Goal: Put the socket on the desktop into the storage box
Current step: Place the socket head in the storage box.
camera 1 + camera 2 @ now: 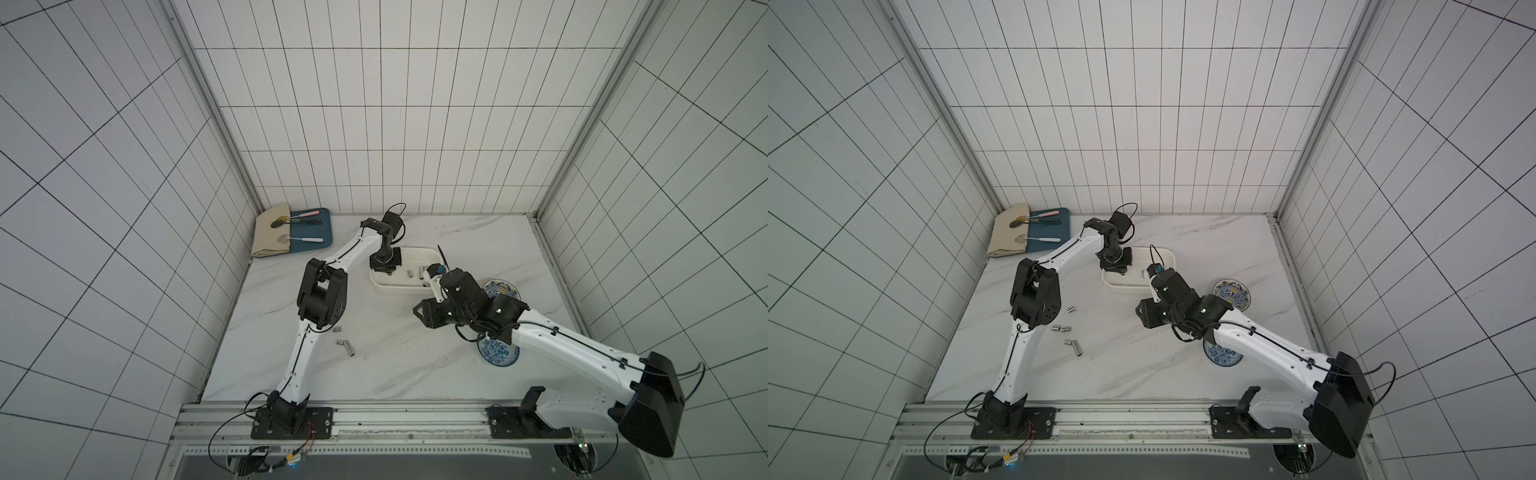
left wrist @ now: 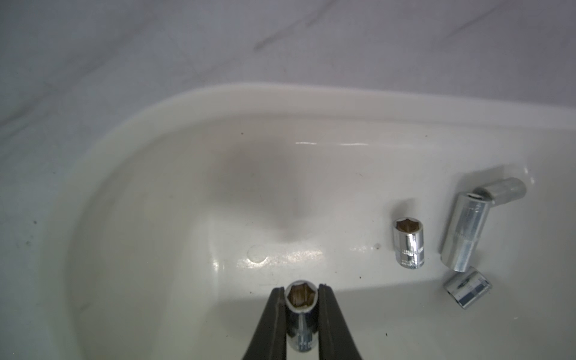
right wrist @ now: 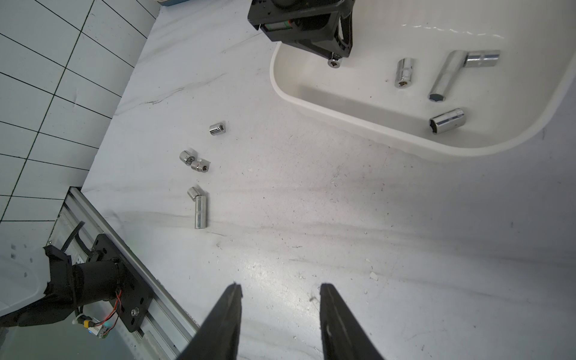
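Loose chrome steel sockets lie on the white marble-look bench, well clear of the white plastic storage box. Left gripper — clenched across a short chrome socket — hangs within the box's rim. Right gripper, parted and empty, is over open bench beside the box. Sockets are probably dense, rigid and slick — grip across the barrel.

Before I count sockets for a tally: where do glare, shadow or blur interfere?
Left wrist view: glare streaks on the storage box floor, a soft shadow mid-box, the desktop beyond soft. Right wrist view: sheen on the desktop, the right fingers blurred. Both top views: tile walls splayed by the wide lens, loose sockets tiny.
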`<move>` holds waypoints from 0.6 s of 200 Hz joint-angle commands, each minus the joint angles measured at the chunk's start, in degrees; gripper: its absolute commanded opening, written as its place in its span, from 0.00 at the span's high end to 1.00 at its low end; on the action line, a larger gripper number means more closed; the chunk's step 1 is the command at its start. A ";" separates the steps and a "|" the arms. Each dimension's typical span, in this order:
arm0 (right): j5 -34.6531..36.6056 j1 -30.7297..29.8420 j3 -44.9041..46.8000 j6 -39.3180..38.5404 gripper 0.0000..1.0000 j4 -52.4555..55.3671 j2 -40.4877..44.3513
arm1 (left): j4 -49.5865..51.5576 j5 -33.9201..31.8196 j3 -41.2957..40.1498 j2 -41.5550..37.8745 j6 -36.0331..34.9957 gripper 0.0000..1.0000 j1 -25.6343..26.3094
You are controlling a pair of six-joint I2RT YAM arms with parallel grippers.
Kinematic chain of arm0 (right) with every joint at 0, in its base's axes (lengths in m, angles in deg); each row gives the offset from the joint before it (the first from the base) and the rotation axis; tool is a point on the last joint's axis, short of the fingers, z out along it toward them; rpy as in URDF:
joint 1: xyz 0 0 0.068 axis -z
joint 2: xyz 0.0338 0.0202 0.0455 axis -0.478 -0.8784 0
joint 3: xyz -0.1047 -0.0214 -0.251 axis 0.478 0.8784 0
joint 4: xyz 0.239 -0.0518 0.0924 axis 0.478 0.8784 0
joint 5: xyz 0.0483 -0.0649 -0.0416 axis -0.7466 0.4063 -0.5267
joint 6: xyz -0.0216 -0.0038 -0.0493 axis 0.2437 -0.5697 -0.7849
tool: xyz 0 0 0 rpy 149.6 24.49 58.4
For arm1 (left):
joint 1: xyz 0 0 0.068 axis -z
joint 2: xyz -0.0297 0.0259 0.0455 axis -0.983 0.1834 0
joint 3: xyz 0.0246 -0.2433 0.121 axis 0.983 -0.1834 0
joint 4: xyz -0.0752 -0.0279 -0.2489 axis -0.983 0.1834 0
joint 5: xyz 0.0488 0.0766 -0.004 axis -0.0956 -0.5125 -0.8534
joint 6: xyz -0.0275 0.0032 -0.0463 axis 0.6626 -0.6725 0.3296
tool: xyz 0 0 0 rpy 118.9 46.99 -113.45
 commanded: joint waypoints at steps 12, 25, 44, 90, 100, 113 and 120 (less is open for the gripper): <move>0.07 0.99 1.47 -0.10 0.56 0.77 0.60 | 0.16 0.39 1.96 2.15 -0.49 0.87 -0.02; -0.02 1.02 1.39 -0.12 0.56 0.71 0.64 | 0.14 0.33 2.24 2.43 -0.52 0.82 -0.02; -0.10 1.18 1.31 -0.21 0.56 0.77 0.58 | 0.26 0.37 2.50 2.76 -0.44 0.76 -0.04; -0.31 1.44 1.44 -0.05 0.56 0.73 0.34 | 0.61 0.60 2.76 2.28 -0.38 0.66 0.07; -0.29 1.48 1.47 -0.08 0.56 0.72 0.51 | 0.69 0.59 2.76 1.55 -0.48 0.66 0.16; -0.20 1.44 1.48 0.04 0.56 0.83 0.56 | 0.65 0.29 2.50 0.13 -0.52 0.66 0.27; -0.17 1.44 1.41 0.06 0.56 0.81 0.64 | 0.68 0.07 2.50 -0.82 -0.54 0.66 0.33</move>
